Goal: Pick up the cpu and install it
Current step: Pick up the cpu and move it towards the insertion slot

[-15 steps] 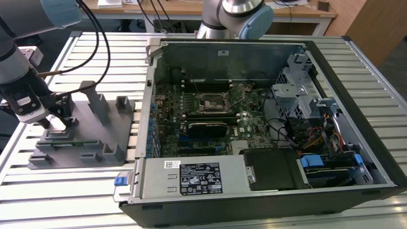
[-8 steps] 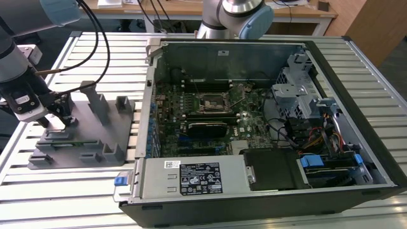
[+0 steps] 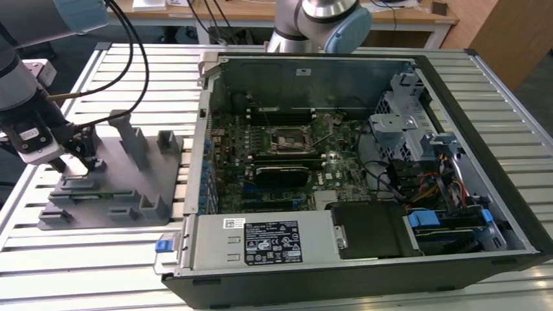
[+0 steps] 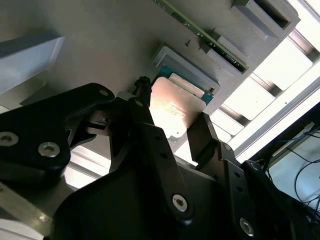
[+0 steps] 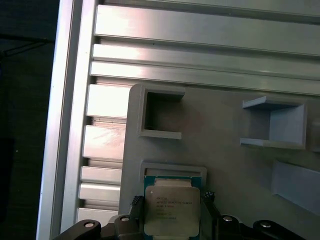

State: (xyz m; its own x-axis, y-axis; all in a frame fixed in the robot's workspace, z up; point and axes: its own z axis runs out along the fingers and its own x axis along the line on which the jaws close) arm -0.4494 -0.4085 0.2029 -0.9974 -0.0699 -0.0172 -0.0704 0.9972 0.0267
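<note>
Hand (image 5: 173, 207) is down over the grey fixture (image 3: 129, 188) at the exterior view's left, straddling the cpu (image 5: 170, 194) on two opposite edges. Can't tell if it is clamped or just beside the chip. The cpu lies flat in its shallow pocket, metal top up, and looks seated, not lifted. A green memory stick (image 4: 200, 30) lies in a slot of the same fixture, apart from the hand. The open computer case (image 3: 346, 162) and its socket (image 3: 289, 137) are well apart, further along the bench (image 3: 103, 259).

Grasp step, judged: keep the hand centred and square to the chip, grip on its edges only, light squeeze. The thin flat part likely tips or jams on the pocket wall if gripped off-centre.
</note>
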